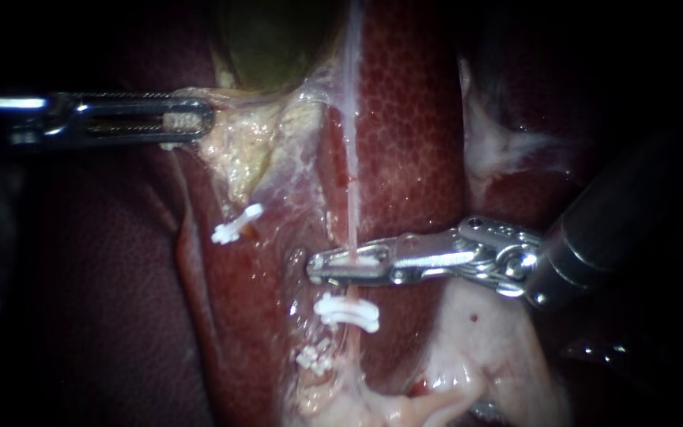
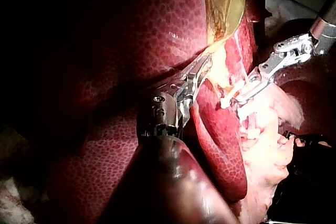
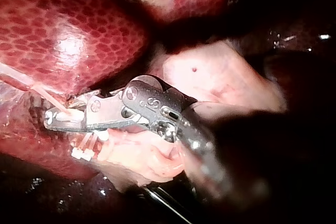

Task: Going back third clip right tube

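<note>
The right instrument (image 1: 322,267) has its pincer closed down on the right tube (image 1: 352,198), just above a white clip (image 1: 347,311). The left instrument (image 1: 203,120) pinches pale tissue (image 1: 239,150) under the gallbladder (image 1: 278,39), probably to keep the tube taut.

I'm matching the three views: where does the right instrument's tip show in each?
Endoscope: right instrument tip sits mid-picture on the thin tube.
Left wrist: ahead of the left instrument, across the liver fold.
Right wrist: ahead of its own shaft.
Shared landmark: the white clip beside the tip.
</note>
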